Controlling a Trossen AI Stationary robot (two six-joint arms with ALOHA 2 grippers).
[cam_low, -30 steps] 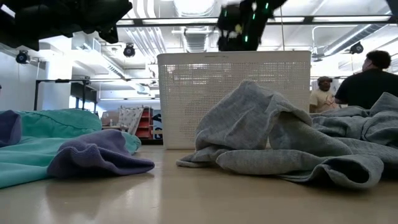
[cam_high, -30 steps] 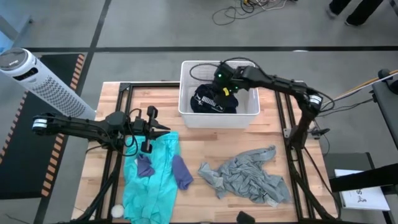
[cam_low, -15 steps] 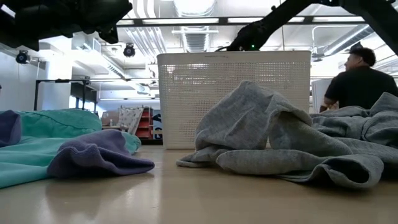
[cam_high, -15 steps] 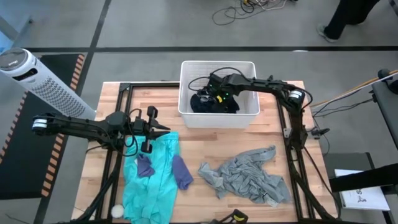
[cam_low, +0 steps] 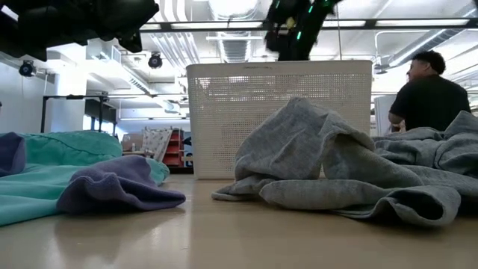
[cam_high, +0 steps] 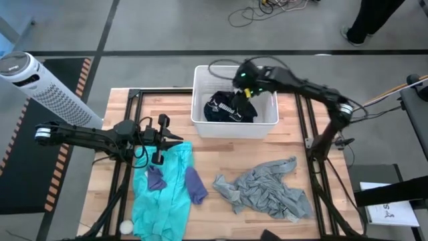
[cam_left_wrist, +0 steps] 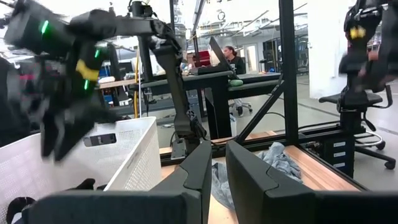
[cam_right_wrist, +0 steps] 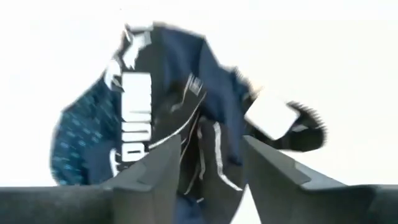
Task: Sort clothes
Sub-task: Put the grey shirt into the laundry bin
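Note:
A dark white-printed garment (cam_high: 225,107) lies in the white slatted basket (cam_high: 267,124) at the table's far side; the right wrist view shows it (cam_right_wrist: 143,112) beside a navy patterned one (cam_right_wrist: 78,146). My right gripper (cam_high: 242,90) hangs open above them (cam_right_wrist: 211,146), touching nothing. On the table, a turquoise garment (cam_high: 164,194) lies at near left with two purple pieces (cam_high: 155,179) (cam_high: 196,186) on it. A grey garment (cam_high: 264,191) is heaped at near right. My left gripper (cam_high: 175,138) is shut and holds nothing (cam_left_wrist: 219,149), above the turquoise garment's far edge.
A white tower fan (cam_high: 40,84) stands off the table's left side. A small white ball (cam_high: 126,227) lies by the turquoise garment's near left corner. A black frame (cam_high: 311,134) borders the table. A person (cam_low: 429,97) stands in the room beyond.
My right gripper dipped down into the basket toward its left side, then came up again toward the far right, above the rim. The dark garment stays lying in the basket.

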